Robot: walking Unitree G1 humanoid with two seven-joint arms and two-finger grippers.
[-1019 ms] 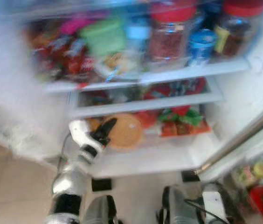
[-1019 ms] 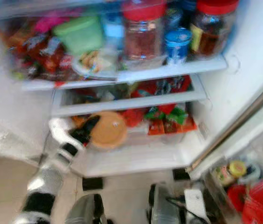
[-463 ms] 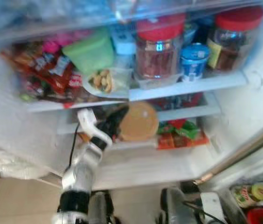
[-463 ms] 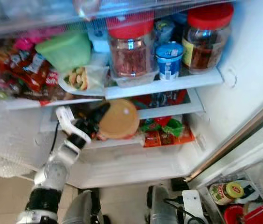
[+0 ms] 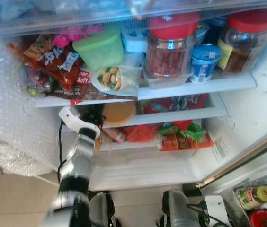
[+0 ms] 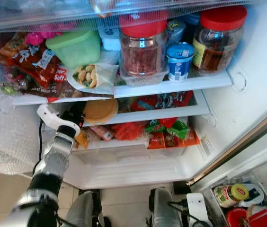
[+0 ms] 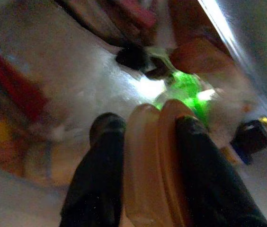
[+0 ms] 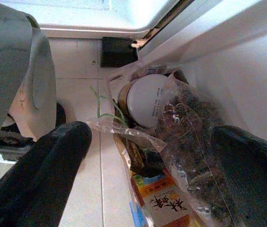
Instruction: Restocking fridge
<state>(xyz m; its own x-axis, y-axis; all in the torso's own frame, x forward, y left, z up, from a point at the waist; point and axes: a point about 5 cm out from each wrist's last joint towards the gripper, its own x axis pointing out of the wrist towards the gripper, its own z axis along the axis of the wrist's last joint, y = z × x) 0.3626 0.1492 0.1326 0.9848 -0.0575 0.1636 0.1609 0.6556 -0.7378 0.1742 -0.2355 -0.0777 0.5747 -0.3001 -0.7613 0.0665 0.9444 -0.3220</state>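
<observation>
The fridge stands open before me. A round tan lidded tub (image 5: 119,112) is partly inside the narrow middle shelf (image 5: 190,115), under the top shelf. My left gripper (image 5: 95,118) is at that shelf's left end, shut on the tub. In the left wrist view both black fingers (image 7: 102,156) clamp the tub (image 7: 155,165) on edge, with green and red packets blurred beyond. My right gripper (image 8: 157,142) hangs low by the door with its fingers wide apart, over bagged goods (image 8: 190,118).
The top shelf holds two red-lidded jars (image 5: 171,45), a green tub (image 5: 99,47), a blue cup (image 5: 204,59) and snack packets (image 5: 53,61). Red and green packets (image 5: 181,135) lie on the lower shelf. Bubble wrap (image 5: 10,127) hangs at the left. Door bin jars (image 5: 261,196) sit at the lower right.
My left gripper has pushed the tan tub further into the middle shelf. The camera has also shifted and the blur has cleared.
</observation>
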